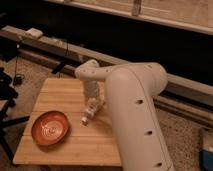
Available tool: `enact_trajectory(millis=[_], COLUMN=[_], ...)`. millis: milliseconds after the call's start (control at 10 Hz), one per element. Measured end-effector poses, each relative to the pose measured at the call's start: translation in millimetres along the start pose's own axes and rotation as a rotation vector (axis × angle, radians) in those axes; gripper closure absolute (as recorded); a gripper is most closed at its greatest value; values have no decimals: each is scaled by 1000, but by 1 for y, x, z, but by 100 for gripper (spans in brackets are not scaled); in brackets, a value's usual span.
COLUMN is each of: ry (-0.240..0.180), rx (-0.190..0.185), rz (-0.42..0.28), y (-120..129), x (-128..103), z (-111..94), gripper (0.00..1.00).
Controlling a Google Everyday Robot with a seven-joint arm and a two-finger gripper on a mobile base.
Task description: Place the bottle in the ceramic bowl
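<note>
The orange-red ceramic bowl (pixel 50 128) with pale ring marks sits on the front left of the wooden table (pixel 60 92). It holds nothing. The small whitish bottle (pixel 86 118) lies tilted on the table just right of the bowl, its capped end pointing to the front left. My gripper (pixel 93 106) reaches down from the white arm and is right at the bottle's upper end, close above the table top. The bottle's upper part is hidden by the gripper.
My large white arm (pixel 132 115) covers the table's right side. A dark ledge with a small white box (pixel 34 33) and cables runs behind the table. Black stand legs (pixel 7 107) are at the left. The table's front edge is near the bowl.
</note>
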Motion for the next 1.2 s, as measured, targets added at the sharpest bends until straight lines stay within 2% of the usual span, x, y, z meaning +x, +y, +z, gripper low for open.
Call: enact_trajectory(millis=[400,700,800,1200], ry=[20,27,29,27], rx=[-7,-39,-51,-105], rz=[1,-23,-25,-27], y=[2,14,14,10], x=[6,10,11,13], z=[9,15,16,7], gripper=[35,37,42,82])
